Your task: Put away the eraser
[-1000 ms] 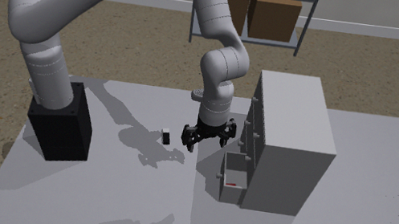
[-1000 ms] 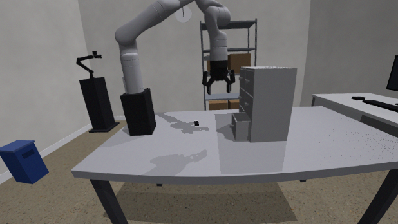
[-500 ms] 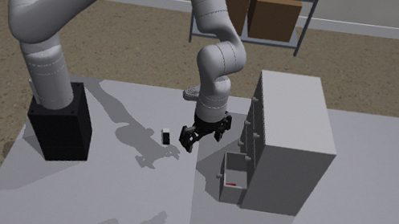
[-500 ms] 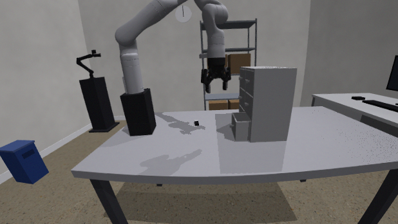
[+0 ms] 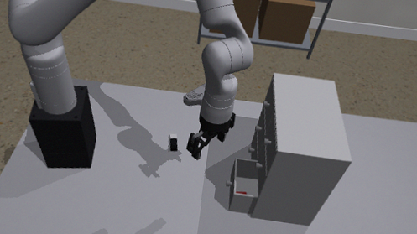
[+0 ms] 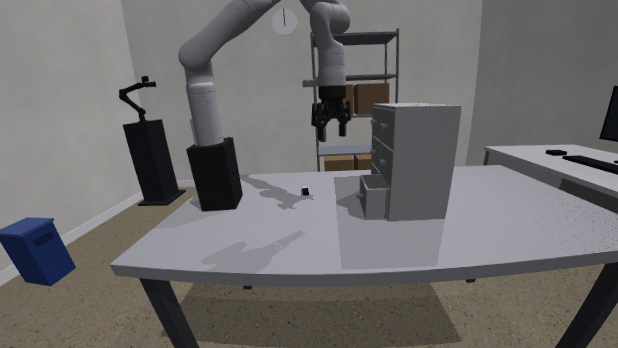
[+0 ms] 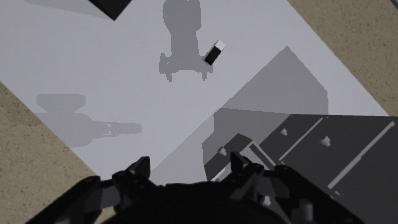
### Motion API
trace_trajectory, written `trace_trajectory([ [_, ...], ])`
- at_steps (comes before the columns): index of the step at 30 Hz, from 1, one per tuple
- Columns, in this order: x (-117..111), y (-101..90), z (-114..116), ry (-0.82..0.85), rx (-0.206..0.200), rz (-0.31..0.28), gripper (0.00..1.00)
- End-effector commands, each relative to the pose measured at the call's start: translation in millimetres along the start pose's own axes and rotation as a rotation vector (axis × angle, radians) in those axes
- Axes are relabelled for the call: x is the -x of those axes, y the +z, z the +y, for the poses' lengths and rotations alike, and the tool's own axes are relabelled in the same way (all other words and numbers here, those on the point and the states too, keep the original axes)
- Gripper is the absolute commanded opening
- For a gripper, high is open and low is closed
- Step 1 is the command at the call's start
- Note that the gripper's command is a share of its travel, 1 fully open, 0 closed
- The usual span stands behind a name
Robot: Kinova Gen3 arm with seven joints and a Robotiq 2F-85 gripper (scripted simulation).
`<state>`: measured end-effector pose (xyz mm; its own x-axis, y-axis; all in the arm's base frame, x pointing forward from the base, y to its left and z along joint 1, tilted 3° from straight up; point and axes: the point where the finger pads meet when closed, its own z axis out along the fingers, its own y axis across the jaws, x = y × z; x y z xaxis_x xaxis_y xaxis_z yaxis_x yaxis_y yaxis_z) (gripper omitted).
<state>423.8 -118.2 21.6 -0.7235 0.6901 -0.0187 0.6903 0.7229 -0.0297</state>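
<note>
A black eraser with a white end (image 5: 172,144) (image 6: 305,191) (image 7: 213,53) lies on the table between the arm's base and the chest. The grey chest (image 5: 301,186) (image 6: 425,160) (image 7: 360,160) stands upright. Its low drawer (image 5: 242,204) (image 6: 376,204) at the near side is pulled partly out; the other drawers look closed. Part of a small red thing (image 5: 241,193) shows inside the open drawer; no eraser can be made out there. My gripper (image 5: 209,146) (image 6: 332,135) (image 7: 190,162) is open and empty, high above the table, between the eraser and the chest.
The arm's black base (image 5: 63,135) (image 6: 215,175) stands at the table's left. A grey object (image 5: 193,97) shows behind the wrist in the top view. Knobs stick out of the chest's front. A shelf with brown boxes (image 5: 286,20) (image 6: 371,99) stands behind the table.
</note>
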Motion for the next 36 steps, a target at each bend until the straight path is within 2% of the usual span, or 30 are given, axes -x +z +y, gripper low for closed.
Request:
trace_trajectory([
  [1, 0, -3.4, 2, -0.005, 0.008, -0.004, 1.0],
  [16, -7, -13.1, -5, -0.247, 0.0, -0.01, 1.0],
  [36, -14, -21.5, -10, -0.455, -0.007, -0.015, 1.0],
])
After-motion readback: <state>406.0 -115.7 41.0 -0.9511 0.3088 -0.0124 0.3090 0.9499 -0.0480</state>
